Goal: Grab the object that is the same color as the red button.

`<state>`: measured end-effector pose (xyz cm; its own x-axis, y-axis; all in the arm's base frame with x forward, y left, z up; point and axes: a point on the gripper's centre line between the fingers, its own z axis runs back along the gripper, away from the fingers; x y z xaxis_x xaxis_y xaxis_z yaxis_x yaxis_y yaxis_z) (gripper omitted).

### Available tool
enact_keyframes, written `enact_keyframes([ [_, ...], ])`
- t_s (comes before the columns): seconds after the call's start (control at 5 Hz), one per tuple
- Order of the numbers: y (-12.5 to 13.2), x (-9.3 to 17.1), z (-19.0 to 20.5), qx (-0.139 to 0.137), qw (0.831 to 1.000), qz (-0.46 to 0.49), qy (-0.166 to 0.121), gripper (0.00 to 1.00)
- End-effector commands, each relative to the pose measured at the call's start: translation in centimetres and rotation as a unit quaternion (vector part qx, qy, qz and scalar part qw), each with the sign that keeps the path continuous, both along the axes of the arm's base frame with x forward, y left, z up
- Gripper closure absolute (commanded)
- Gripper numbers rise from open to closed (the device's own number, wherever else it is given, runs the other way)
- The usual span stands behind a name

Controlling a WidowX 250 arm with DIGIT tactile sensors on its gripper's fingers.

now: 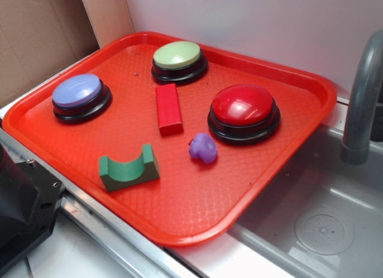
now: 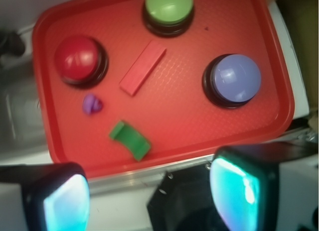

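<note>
Toy-kitchen test setup in a lab | grey sink basin (image 1: 323,224) with drain, grey faucet (image 1: 362,98) | red plastic tray (image 1: 72,143) beside the sink | cardboard backdrop (image 1: 36,38), plain white wall (image 1: 251,20)

The exterior view looks obliquely down at the tray (image 1: 72,140) from nearby; the wrist view looks straight down from higher, sharing the tray (image 2: 164,136).

block (image 1: 169,109) on tray (image 1: 197,212) (between buttons)
</note>
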<state>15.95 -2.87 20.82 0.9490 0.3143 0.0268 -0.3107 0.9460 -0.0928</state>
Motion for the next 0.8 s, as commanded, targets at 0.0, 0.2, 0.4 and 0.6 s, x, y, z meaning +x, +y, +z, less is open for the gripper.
enact_keyframes([
  [0.0,-1.1,6.3,-5.2,0.030,0.988,0.150,0.017,0.00],
  [0.2,-0.6,8.4,-8.4,0.009,0.976,0.215,0.027,0.00],
  [0.4,0.8,10.3,-11.7,0.032,0.959,0.280,0.011,0.00],
  [0.6,2.1,11.0,-14.6,0.010,0.944,0.329,-0.002,0.00],
])
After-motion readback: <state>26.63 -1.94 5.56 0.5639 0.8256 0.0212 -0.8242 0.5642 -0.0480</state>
